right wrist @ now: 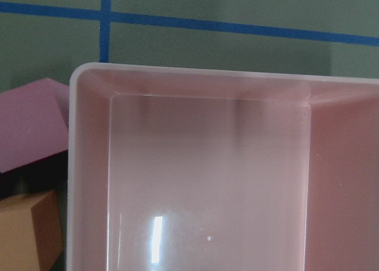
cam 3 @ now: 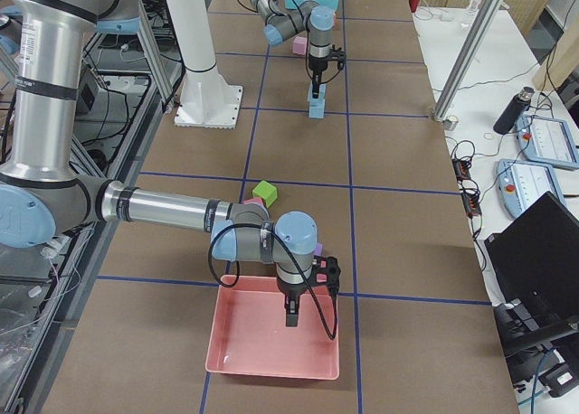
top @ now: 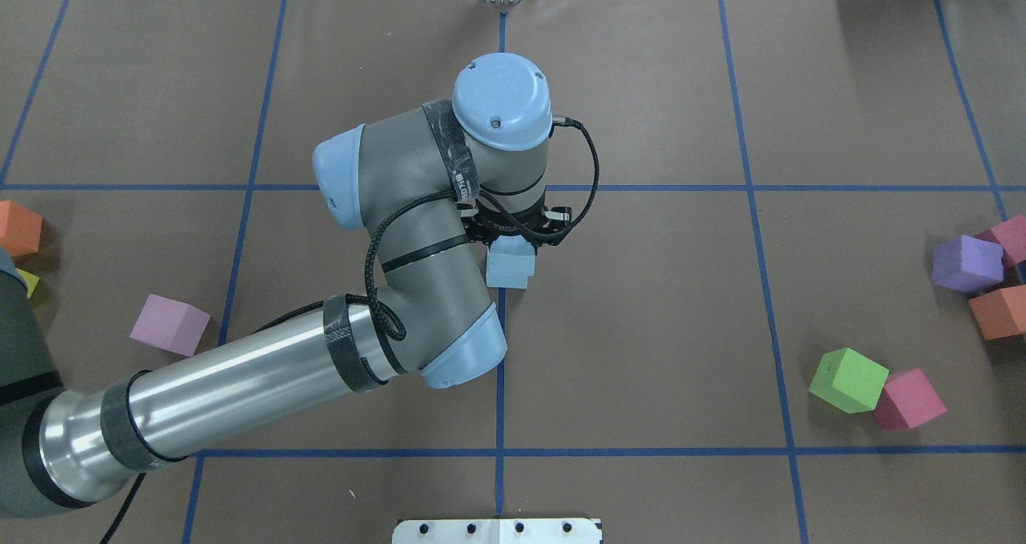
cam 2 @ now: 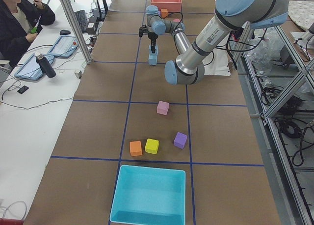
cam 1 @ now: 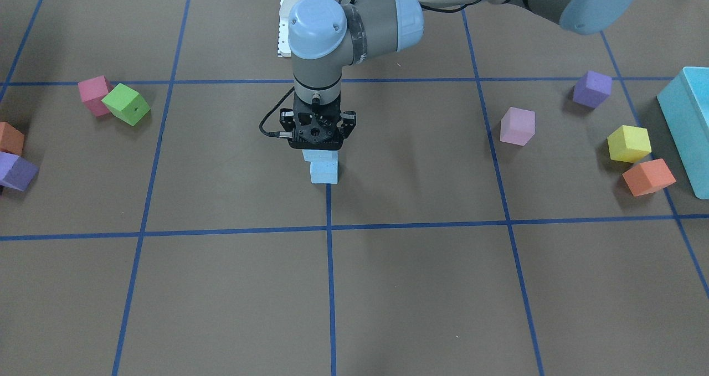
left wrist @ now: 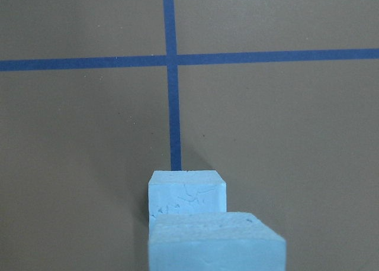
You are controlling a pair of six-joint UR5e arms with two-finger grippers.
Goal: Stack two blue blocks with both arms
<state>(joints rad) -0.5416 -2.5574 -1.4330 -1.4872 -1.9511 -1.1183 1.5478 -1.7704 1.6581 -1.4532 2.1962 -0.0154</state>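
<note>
Two pale blue blocks are at the table's centre, over a blue tape line. The lower blue block (cam 1: 324, 173) rests on the table. The upper blue block (cam 1: 319, 156) is held just above it, shifted slightly sideways, right under my left gripper (cam 1: 318, 150). That gripper points straight down and looks shut on the upper block, its fingers mostly hidden by its body. The left wrist view shows the upper block (left wrist: 216, 242) close up and the lower block (left wrist: 186, 191) behind it. My right gripper (cam 3: 291, 322) hangs over a pink tray (cam 3: 271, 337); I cannot tell whether it is open or shut.
Pink (cam 1: 94, 94), green (cam 1: 127, 104), orange (cam 1: 10, 138) and purple (cam 1: 18, 171) cubes lie at the robot's right end. Light pink (cam 1: 517, 125), purple (cam 1: 592, 88), yellow (cam 1: 628, 143) and orange (cam 1: 648, 176) cubes and a teal box (cam 1: 687, 121) lie at its left end.
</note>
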